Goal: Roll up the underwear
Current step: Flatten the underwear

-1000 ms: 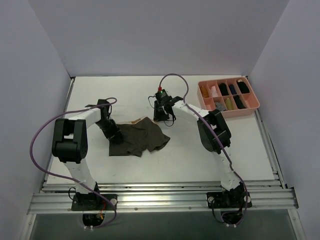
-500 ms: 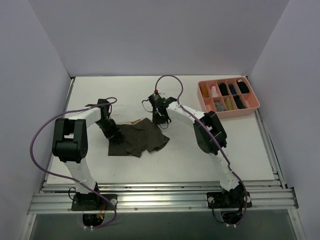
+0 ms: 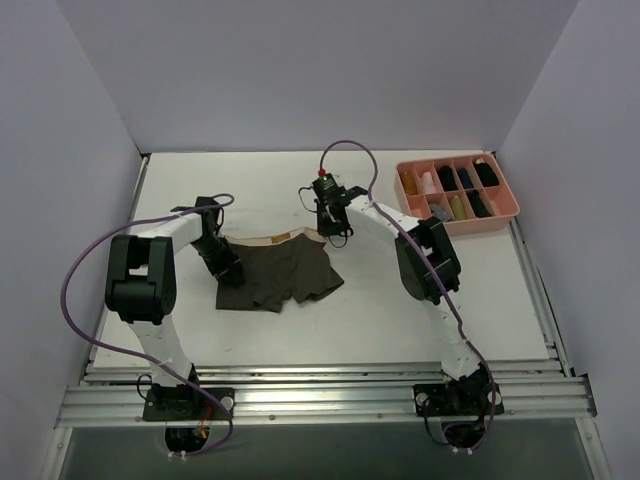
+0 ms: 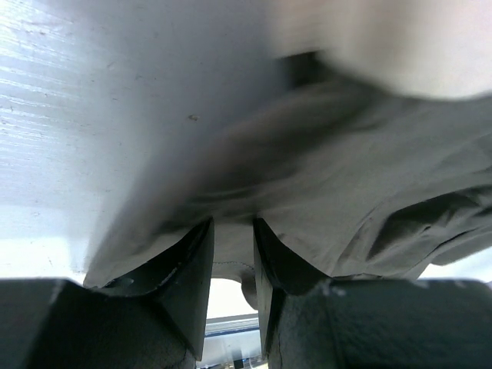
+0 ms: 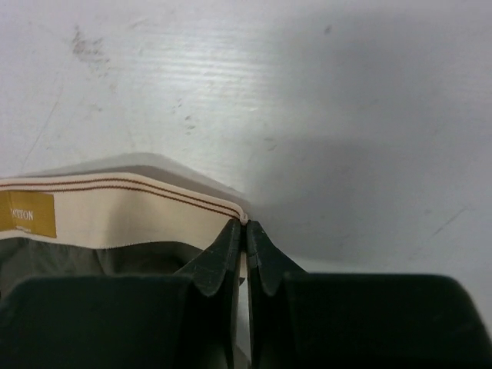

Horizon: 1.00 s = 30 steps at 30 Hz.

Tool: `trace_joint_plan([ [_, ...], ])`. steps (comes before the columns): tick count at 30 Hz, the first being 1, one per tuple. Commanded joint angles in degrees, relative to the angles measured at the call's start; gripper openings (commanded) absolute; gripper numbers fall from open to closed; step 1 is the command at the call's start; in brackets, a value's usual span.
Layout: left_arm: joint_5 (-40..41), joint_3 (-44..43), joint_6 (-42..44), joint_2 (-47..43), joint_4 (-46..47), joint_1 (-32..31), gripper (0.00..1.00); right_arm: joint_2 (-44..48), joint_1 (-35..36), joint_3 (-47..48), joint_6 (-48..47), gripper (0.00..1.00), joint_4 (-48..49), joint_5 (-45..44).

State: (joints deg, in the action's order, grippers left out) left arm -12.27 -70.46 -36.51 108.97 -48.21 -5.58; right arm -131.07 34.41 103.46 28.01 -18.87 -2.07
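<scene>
The underwear (image 3: 280,272) lies on the table (image 3: 400,310); the tray (image 3: 470,227), apparently filled, sits behind-right.

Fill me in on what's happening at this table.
The underwear lies spread on the table, not yet rolled. The right pincer is shut on the far-right corner of its tan waistband. The left pincer is part open over the garment's left side. A pink tray of small bundles sits at the far right.

One underwear (image 3: 285,275), two tools (left tool (image 4: 233,227), right tool (image 5: 246,227)), one tray (image 3: 470,231), perhaps eight compartments (image 3: 447,178).
</scene>
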Motion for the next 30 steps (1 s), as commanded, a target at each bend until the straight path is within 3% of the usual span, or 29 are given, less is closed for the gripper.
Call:
trace_joint_plan([
  [1,2.78,-1.09,1.36,0.28,-0.75,0.22,0.36,2.13,-2.16,1.47,-6.81,0.0,0.68,0.48],
  [6,2.69,-1.44,1.18,0.28,-1.1,0.14,0.36,1.52,-2.25,2.62,-9.55,0.0,0.77,1.27],
  [12,1.38,-3.11,1.09,-0.33,-0.75,0.14,0.36,1.16,-2.25,3.41,-14.11,0.0,1.38,8.48],
  [16,-1.34,-5.21,1.01,-1.3,-0.66,0.14,0.37,2.56,-2.68,3.94,-14.39,0.21,-0.46,11.55],
  [18,-2.05,-6.79,0.65,-2.09,-0.75,0.14,0.38,4.5,-3.21,3.51,-13.16,0.24,-2.73,12.87],
  [24,-2.58,-10.4,0.39,-2.09,-1.81,0.22,0.39,12.84,-5.15,-8.43,-9.2,0.25,-3.02,18.49],
  [30,-3.98,-13.39,0.92,1.15,-1.28,0.93,0.39,20.84,-4.44,-24.08,-6.48,0.24,1.2,18.76],
])
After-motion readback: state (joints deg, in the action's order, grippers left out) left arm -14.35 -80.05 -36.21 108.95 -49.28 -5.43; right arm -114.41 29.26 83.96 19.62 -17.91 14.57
